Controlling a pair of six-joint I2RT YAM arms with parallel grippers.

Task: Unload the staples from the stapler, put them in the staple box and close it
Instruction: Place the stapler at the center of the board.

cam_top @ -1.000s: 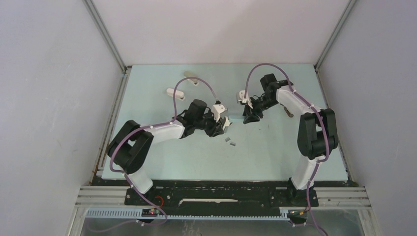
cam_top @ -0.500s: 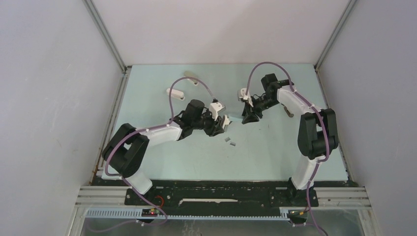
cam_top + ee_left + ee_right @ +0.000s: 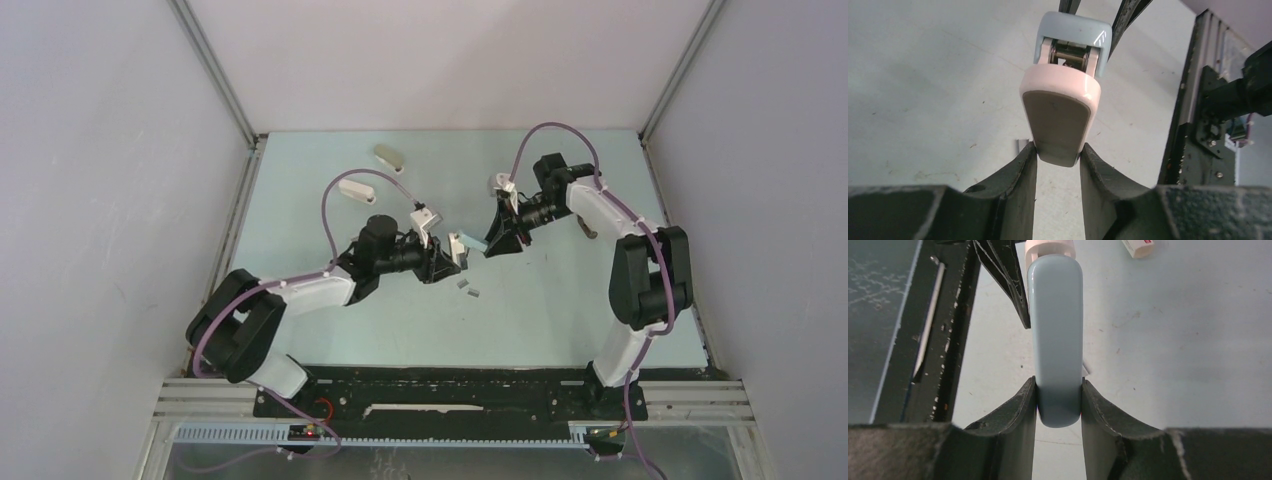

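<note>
The left end effector [image 3: 1058, 154] pinches the stapler [image 3: 1062, 107] by its white base, the right end effector [image 3: 1058, 407] by its blue top, above the table [image 3: 560, 310]. Loose staples [image 3: 468, 289] lie at six o'clock below it. Uneven pulling could slip a grip and drop it.

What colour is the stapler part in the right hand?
The part is pale blue, clearest in the right wrist view.

Clamped left claw [image 3: 1058, 150]; clamped right claw [image 3: 1058, 386]

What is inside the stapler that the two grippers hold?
Inside the stapler, under its blue cover, dark metal hinge parts show. The rest is covered, so whether it is loaded cannot be seen.
</note>
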